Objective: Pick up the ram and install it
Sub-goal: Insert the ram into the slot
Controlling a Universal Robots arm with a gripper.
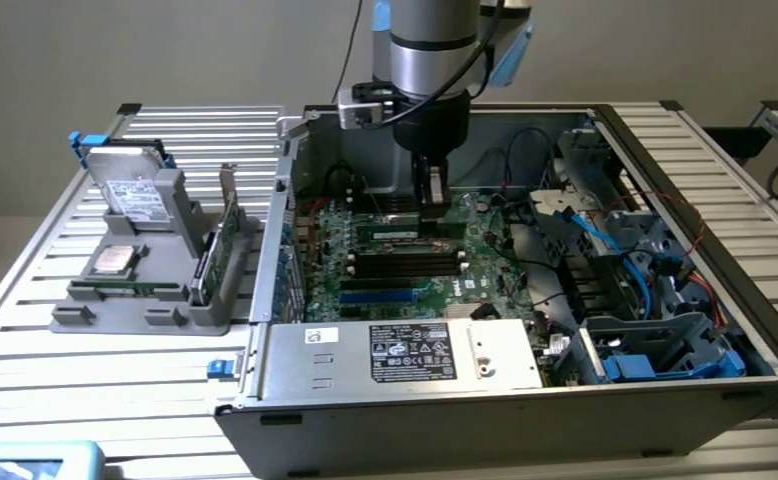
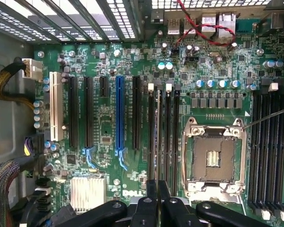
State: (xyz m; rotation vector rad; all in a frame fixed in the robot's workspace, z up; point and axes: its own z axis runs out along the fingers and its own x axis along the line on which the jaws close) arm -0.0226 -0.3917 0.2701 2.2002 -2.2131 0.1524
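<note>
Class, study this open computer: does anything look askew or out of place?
A thin grey metal rod slants from the silver square socket across the long black slots, unlike the board's straight lines.

DELL, white print, on motherboard [image 2: 106,127]; power supply label [image 1: 412,352] print unreadable.

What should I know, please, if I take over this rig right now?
Tool: shut on the long thin green ram stick, seen edge-on.
Where: inside the open grey computer case, with the ram lined up along the black memory slots beside the empty silver processor socket.
Done: ram picked up and brought over the board.
Left: the install; I cannot tell whether it already sits in a slot.
</note>
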